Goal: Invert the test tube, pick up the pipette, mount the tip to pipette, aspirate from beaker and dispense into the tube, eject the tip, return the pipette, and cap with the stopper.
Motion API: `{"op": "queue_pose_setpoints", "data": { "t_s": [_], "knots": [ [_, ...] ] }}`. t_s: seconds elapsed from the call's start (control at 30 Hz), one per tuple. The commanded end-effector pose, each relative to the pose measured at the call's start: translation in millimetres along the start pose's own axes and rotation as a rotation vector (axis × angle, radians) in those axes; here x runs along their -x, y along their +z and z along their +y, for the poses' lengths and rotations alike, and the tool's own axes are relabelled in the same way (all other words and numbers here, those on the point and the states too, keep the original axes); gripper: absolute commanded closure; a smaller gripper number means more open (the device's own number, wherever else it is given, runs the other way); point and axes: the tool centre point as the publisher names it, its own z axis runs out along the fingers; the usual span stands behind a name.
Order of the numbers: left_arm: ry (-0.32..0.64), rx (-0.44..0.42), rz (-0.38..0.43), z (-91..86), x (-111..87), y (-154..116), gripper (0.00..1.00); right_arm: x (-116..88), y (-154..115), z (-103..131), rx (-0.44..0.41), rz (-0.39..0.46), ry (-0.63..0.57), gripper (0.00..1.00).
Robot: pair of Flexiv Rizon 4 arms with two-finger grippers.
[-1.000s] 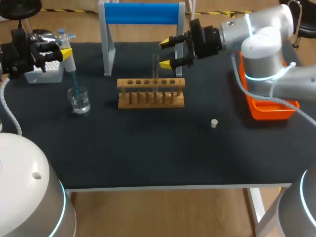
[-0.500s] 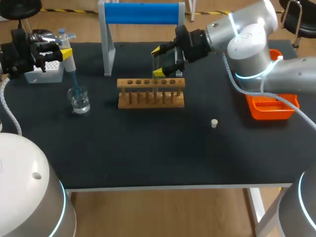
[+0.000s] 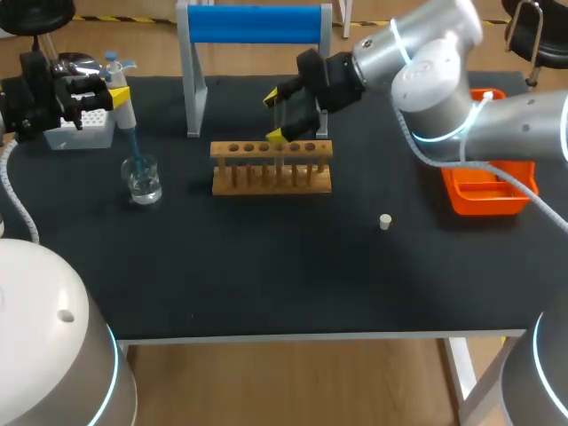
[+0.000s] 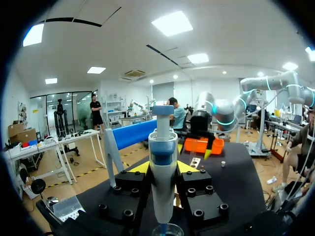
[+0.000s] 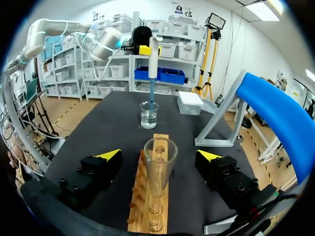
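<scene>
Far left, the left gripper point(image 3: 108, 94) is clamped on the pipette point(image 3: 124, 105), yellow fingers pressed against its body from both sides. It's holding the thing upright. The pipette's blue tip point(image 3: 133, 146) pokes down into the glass beaker point(image 3: 143, 180), which has clear liquid in it. Just behind that sits the white tip box point(image 3: 82, 133).

Next over is the blue stand point(image 3: 257, 24) at the back of the table point(image 3: 266, 275), with the wooden rack point(image 3: 271, 170) in front of it. The test tube point(image 5: 160, 164) stands upright in one of the rack's holes, open mouth facing up.

The right gripper point(image 3: 274, 116) comes in from the right with one finger on each side of the tube. In the right wrist view both fingers are spread wide with a clear gap to the glass, so it has no hold on anything.

Further right, the little stopper point(image 3: 385, 222) lies on its own on the table, well apart from the rack. The orange tray point(image 3: 484, 197) is at the right edge.
</scene>
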Motion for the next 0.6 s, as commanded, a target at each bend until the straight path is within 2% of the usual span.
{"op": "queue_pose_setpoints", "data": {
  "t_s": [0.03,0.6],
  "knots": [
    [-0.001,0.001,-0.002,-1.0,-0.9,-0.4,1.0,1.5,5.3,0.3,-0.02,0.001,-0.002,0.0],
    [-0.001,0.001,-0.002,-1.0,-0.9,-0.4,1.0,3.1,2.8,-9.6,-0.047,-0.013,-0.01,0.0]
  ]
}}
